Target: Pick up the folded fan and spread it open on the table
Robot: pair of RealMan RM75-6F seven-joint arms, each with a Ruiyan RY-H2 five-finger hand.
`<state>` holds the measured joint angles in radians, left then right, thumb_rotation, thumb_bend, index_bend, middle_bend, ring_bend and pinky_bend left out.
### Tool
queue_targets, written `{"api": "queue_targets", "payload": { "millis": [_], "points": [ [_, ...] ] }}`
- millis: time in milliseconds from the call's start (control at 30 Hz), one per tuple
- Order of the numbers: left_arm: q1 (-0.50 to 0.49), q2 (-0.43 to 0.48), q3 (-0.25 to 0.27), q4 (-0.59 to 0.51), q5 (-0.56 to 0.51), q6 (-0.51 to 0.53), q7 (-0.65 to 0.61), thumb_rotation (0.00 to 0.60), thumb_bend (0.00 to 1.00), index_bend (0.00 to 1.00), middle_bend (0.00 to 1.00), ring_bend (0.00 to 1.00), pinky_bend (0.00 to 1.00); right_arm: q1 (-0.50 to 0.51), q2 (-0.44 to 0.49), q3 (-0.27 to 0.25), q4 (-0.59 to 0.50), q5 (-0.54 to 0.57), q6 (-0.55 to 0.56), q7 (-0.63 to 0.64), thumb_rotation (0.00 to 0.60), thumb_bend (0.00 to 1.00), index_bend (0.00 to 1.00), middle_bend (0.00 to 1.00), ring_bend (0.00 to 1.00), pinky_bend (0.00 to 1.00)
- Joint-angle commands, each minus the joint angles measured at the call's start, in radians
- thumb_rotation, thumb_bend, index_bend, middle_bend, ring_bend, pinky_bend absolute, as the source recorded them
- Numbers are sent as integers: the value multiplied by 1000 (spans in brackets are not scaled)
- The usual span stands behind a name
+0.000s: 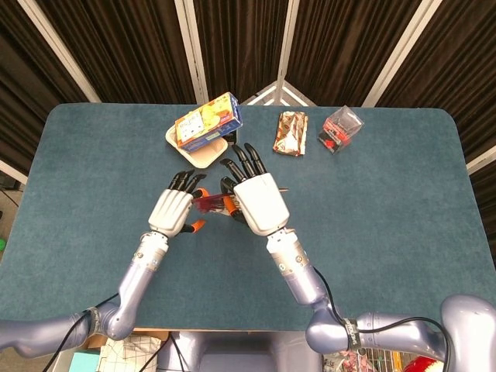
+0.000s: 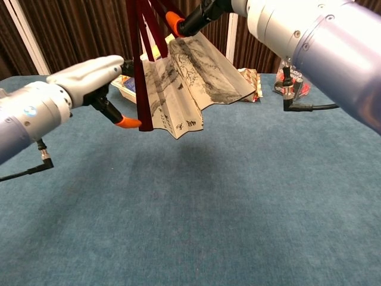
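Note:
The fan (image 2: 190,77) hangs partly spread above the teal table (image 2: 196,214), its printed paper fanning right and its dark red ribs (image 2: 140,65) hanging straight down. My right hand (image 1: 257,200) holds it from the right, pinching the ribs near the paper's upper edge between orange-tipped fingers (image 2: 175,24). My left hand (image 2: 89,80) sits just left of the outer rib, fingers apart, its thumb tip by the rib's lower end and the other fingers behind the rib. In the head view only a short red piece of the fan (image 1: 209,203) shows between my left hand (image 1: 175,209) and the right one.
At the table's back stand a colourful snack box (image 1: 208,121) on a pale plate (image 1: 203,157), a foil packet (image 1: 291,133) and a small clear box (image 1: 341,129). A black cable (image 2: 309,108) lies at the right.

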<state>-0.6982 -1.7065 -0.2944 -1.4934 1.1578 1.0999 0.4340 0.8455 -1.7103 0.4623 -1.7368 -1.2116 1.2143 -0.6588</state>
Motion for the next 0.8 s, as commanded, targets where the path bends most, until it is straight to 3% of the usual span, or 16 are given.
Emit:
{"api": "queue_targets", "payload": {
  "millis": [33,433,800],
  "points": [
    [-10,-16,0,10,-12,1,15,600,488,450,113,0,0,2,3,-4,-6,1,3,0,600,540,719,256,40,0],
    [-35,-69,-5,48,-12,34,30,600,593,627,137,0,0,14,30,-20,-29,-8,9,-3,600,540,724,262,40,0],
    [-17,-21,-4,31,4,71,20,600,599,650,139,0,0,-6,98,-61,-8,-37,17,-11,600,539,731,264,40,0]
  ]
}}
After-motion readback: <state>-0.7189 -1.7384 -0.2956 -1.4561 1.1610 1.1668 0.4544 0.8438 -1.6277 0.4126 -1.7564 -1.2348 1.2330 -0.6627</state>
